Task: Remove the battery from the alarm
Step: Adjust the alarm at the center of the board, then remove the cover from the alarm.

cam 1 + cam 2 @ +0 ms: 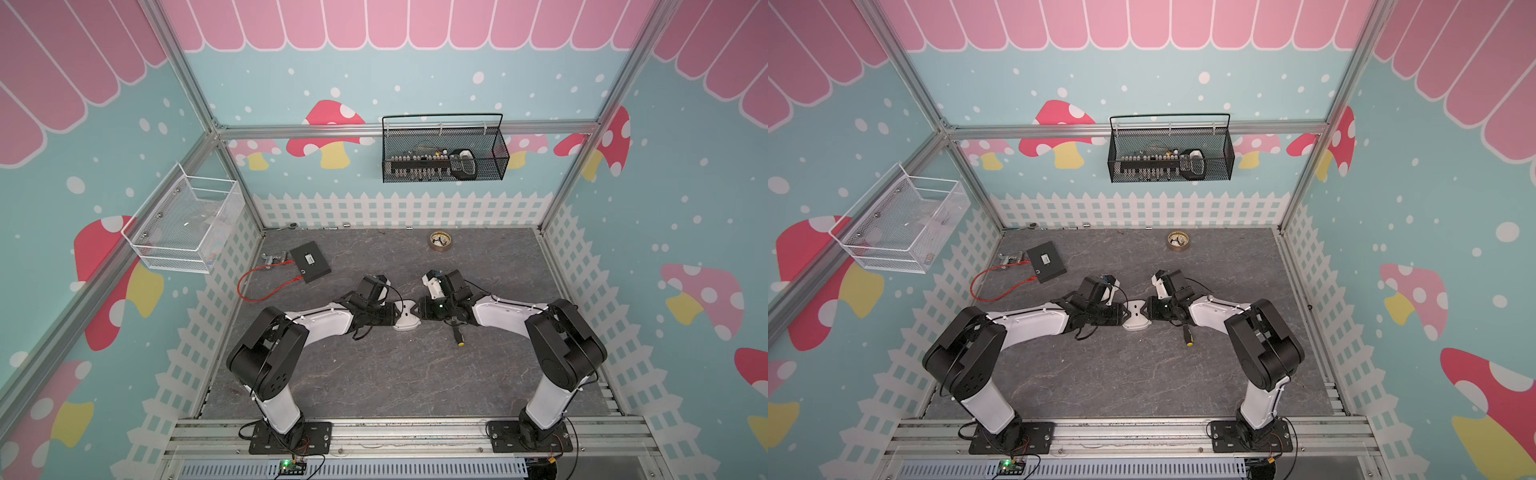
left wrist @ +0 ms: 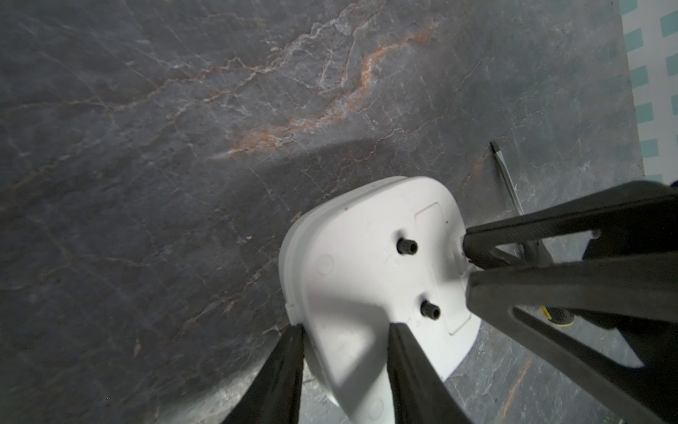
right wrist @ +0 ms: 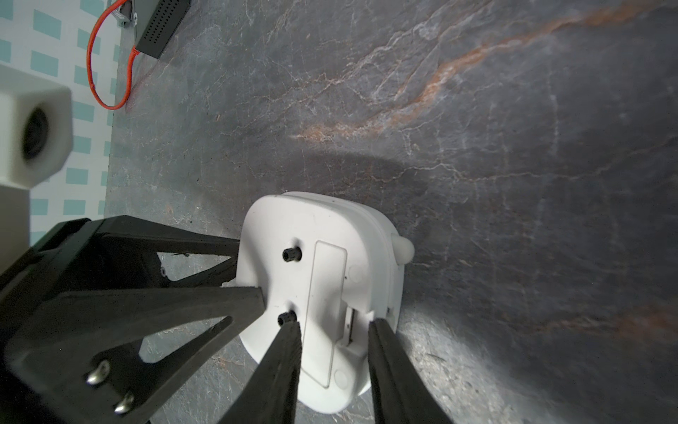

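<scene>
Two left fingers [image 2: 282,370] pinch one edge of alarm [image 2: 352,264]: one on white back, one at rim. Rest of left gripper [image 2: 345,328] cut off by picture edge. Fingers of right gripper [image 3: 334,325] pinch opposite edge same way, long cover panel [image 3: 324,312] between them. Alarm back up, mid table [image 1: 374,374], face hidden; hard to tell if it rests or hangs. Battery cannot be seen anywhere. Screwdriver [image 1: 457,336] near right gripper, partly hidden under arm.
</scene>
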Controlling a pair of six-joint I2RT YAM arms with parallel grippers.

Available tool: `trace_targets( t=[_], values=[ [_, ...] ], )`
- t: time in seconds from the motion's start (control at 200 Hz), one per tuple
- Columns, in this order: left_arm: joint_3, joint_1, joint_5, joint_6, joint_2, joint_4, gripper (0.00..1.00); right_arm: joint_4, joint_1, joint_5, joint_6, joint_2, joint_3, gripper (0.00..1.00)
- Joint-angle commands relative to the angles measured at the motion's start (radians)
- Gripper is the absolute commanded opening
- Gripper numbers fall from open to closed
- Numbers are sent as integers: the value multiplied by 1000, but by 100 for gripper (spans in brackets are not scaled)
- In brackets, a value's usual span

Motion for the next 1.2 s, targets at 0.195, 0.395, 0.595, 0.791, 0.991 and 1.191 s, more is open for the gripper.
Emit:
trace_targets(
  t=[0.195, 0.395, 0.595, 0.791, 0.991, 1.191],
  values=[
    [2, 5, -43, 25, 46, -84, 40, 52, 2, -31, 11, -19, -9, 36],
    [2, 5, -45, 27, 45, -86, 40, 71, 2, -27, 11, -41, -18, 36],
    [3, 5, -41, 27, 46, -86, 40, 66, 2, -21, 6, -32, -24, 36],
    [3, 5, -40, 27, 47, -86, 40, 73, 2, -17, 5, -31, -31, 36],
    [4, 6, -40, 27, 46, -87, 40, 66, 3, -15, 2, -30, -27, 36],
    [4, 5, -37, 27, 46, -86, 40, 60, 2, -9, -2, -24, -28, 36]
  ],
)
